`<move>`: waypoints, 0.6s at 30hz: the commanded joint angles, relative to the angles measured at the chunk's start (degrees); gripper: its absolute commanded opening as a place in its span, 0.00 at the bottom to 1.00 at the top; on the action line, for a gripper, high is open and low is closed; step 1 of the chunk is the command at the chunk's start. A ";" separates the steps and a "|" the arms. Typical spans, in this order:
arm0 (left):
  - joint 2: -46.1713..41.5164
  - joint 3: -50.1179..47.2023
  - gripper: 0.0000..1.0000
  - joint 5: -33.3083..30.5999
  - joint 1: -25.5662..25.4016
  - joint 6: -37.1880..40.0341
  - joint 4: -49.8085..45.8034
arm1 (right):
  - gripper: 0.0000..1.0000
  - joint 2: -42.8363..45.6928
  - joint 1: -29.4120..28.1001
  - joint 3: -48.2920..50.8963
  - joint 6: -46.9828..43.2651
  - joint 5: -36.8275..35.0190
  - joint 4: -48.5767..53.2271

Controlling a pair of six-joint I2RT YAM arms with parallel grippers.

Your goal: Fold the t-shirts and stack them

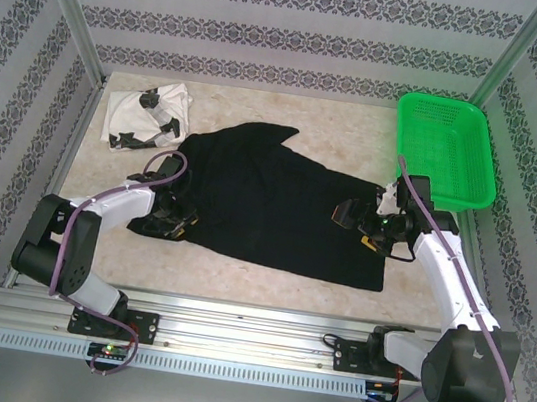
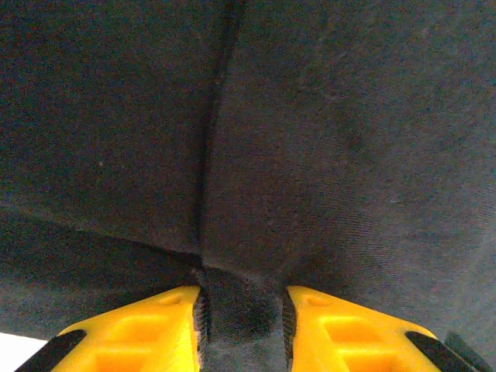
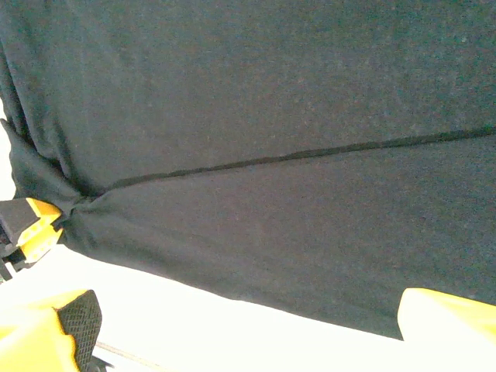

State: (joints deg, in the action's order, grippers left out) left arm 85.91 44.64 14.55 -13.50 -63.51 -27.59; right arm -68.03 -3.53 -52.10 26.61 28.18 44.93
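From above: the black t-shirt (image 1: 277, 212) lies spread over the middle of the pale marbled table (image 1: 236, 282), one sleeve pointing toward the far wall. My left pincer (image 1: 173, 219) sits low at the shirt's left edge, and my right pincer (image 1: 349, 215) is over its right edge. The white t-shirt (image 1: 145, 112) lies crumpled in the far left corner, right beside the black one. It carries small black printed marks, too small for me to read. A green mesh basket (image 1: 443, 104) stands in the far right corner.

From my left wrist: black cloth (image 2: 310, 155) covers almost everything, with a seam running down the middle. My yellow fingers (image 2: 163, 325) are pressed in on a bunched fold of that shirt, so my left pincer (image 2: 242, 310) is pinching the black t-shirt.

From my right wrist: the black t-shirt (image 3: 271, 93) stretches flat ahead, crossed by a thin dark fold line, and its near hem lies on the bright table (image 3: 194, 325). My right pincer (image 3: 248, 310) is spread wide, one yellow finger (image 3: 46, 333) at each bottom corner, with nothing gripped between them.
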 commanded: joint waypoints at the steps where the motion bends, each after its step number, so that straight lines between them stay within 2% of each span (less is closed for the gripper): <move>1: -2.35 1.41 0.36 -0.57 -0.12 0.57 -1.35 | 0.98 0.79 0.22 0.77 -0.37 0.47 0.18; 13: -1.07 3.34 0.36 -0.70 0.05 1.19 -1.38 | 0.98 0.18 0.45 1.56 -0.55 0.90 -0.36; 18: -1.06 2.82 0.32 -0.30 0.05 0.48 -0.43 | 0.98 0.35 0.65 2.00 -0.61 1.00 -0.37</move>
State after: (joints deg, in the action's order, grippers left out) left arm 84.68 46.76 14.57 -13.50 -63.46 -27.77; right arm -68.03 -3.49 -50.81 26.61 28.40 44.49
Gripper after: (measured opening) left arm 0.323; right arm 0.981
